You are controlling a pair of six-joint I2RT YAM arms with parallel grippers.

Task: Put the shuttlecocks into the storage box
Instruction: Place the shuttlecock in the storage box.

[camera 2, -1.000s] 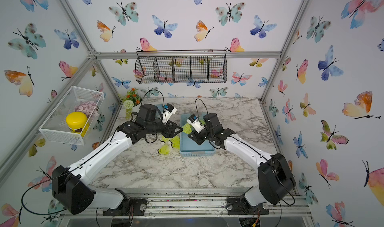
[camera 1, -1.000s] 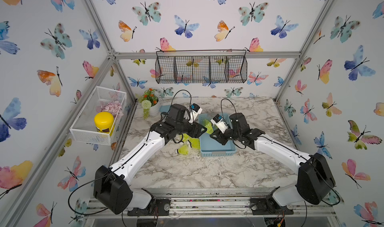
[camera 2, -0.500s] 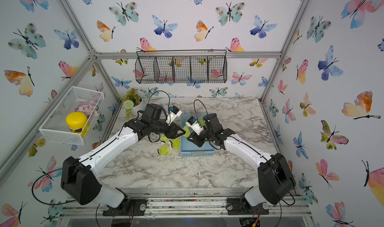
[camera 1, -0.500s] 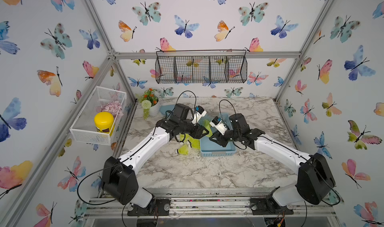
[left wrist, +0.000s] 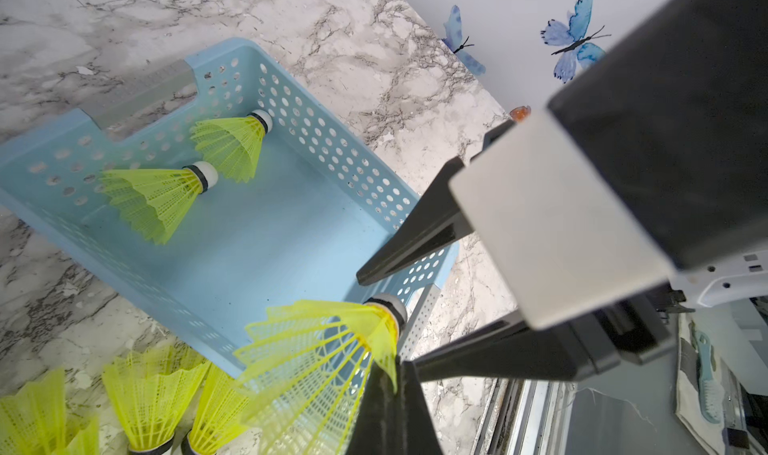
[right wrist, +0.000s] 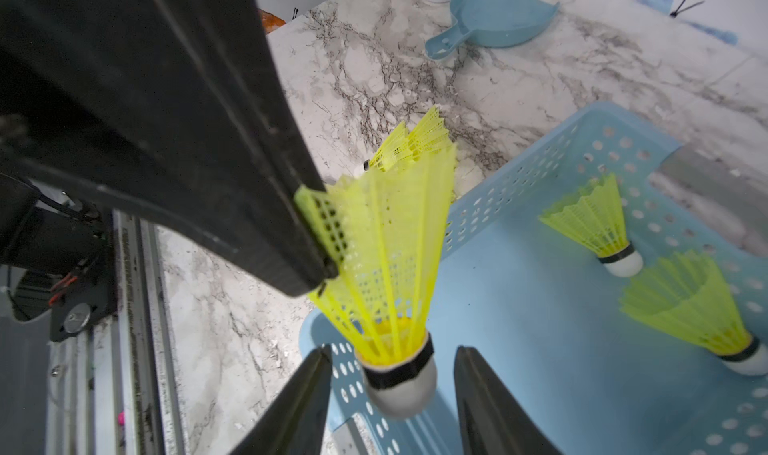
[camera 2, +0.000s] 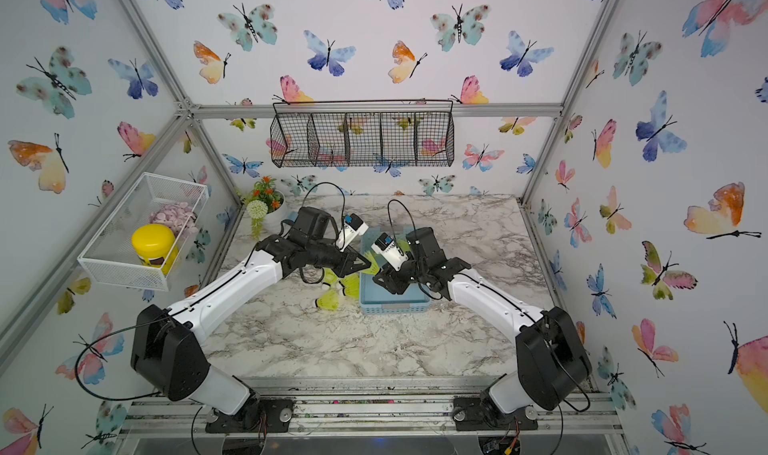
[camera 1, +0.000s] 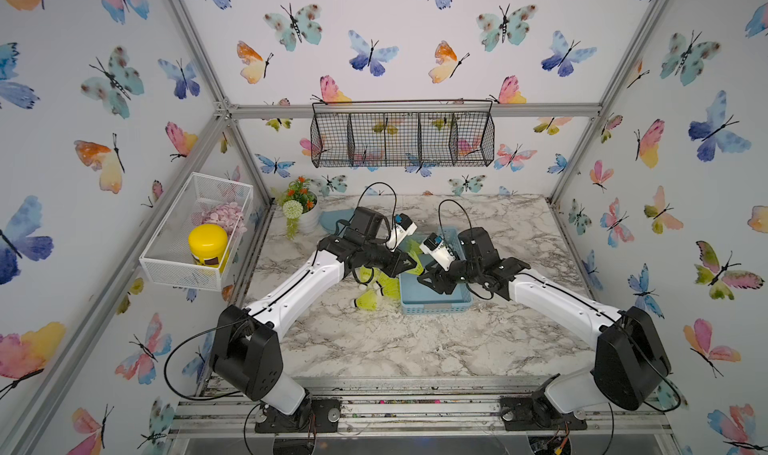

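Now that my left claw (left wrist: pixel 392 390) grips the shuttlecock (right wrist: pixel 386 245) and my right claw (right wrist: pixel 395 351) has opened, guess the storage box (right wrist: pixel 519 191) drop is on the left one.

In both top views the left arm (camera 1: pixel 307 282) and the right arm (camera 1: pixel 552 303) cover most of the storage box (camera 1: pixel 436 306), so we cannot tell its contents. In the left wrist view the picture's edge cuts off the shuttlecocks (left wrist: pixel 153 394) beside it.
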